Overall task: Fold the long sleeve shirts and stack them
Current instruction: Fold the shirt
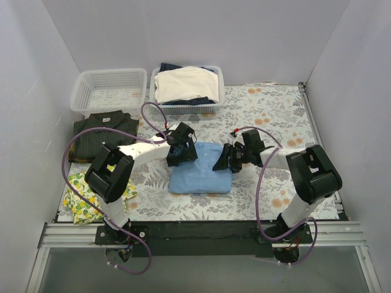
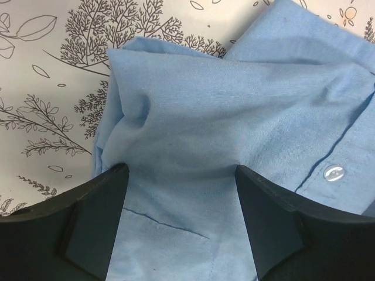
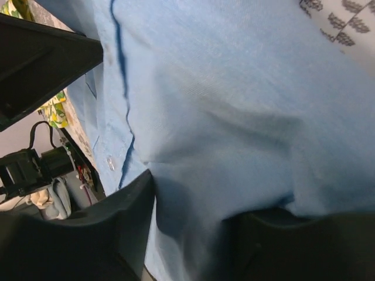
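Note:
The light blue shirt (image 1: 201, 176) lies folded in the middle of the table. My left gripper (image 1: 181, 152) hovers over its upper left corner. In the left wrist view its jaws stand wide open (image 2: 181, 199) above the blue cloth (image 2: 234, 105), holding nothing. My right gripper (image 1: 223, 160) is at the middle of the shirt's right edge. In the right wrist view (image 3: 193, 199) its jaws stand apart, and a fold of blue cloth (image 3: 234, 88) lies between them and over one fingertip. The dark pinstriped shirt (image 1: 101, 130) lies folded at the left.
A yellow lemon-print cloth (image 1: 85, 196) lies at the near left. An empty white basket (image 1: 110, 90) stands at the back left. Beside it a second basket (image 1: 215, 91) holds cream-white and dark garments. White walls enclose the flower-patterned table (image 1: 275, 116).

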